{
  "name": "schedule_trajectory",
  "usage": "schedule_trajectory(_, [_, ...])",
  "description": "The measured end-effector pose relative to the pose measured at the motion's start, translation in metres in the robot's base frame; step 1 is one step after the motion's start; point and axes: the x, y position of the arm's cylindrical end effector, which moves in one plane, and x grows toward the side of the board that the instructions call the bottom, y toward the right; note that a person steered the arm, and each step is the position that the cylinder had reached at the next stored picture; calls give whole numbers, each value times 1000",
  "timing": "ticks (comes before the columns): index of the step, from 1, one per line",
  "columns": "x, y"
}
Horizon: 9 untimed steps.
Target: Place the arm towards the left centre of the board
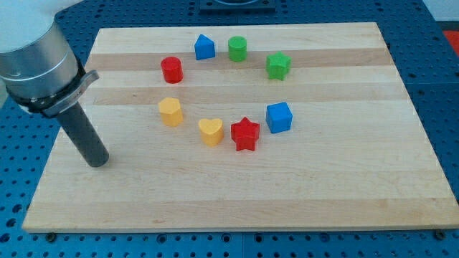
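Note:
My tip (97,162) rests on the wooden board (301,186) near its left edge, a little below mid-height. It touches no block. The nearest block is the yellow hexagon (171,112), up and to the right of the tip. A yellow heart (211,132) and a red star (245,133) lie further right, with a blue cube (279,117) beyond them. A red cylinder (172,69), a blue house-shaped block (204,47), a green cylinder (237,49) and a green star (278,65) form an arc near the view's top.
The arm's grey body (36,61) overhangs the board's upper left corner. A blue perforated table (437,86) surrounds the board.

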Motion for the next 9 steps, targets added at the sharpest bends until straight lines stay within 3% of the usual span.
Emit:
schedule_trajectory(3, [24, -14])
schedule_trajectory(6, [-69, -14])
schedule_trajectory(9, [-88, -14])
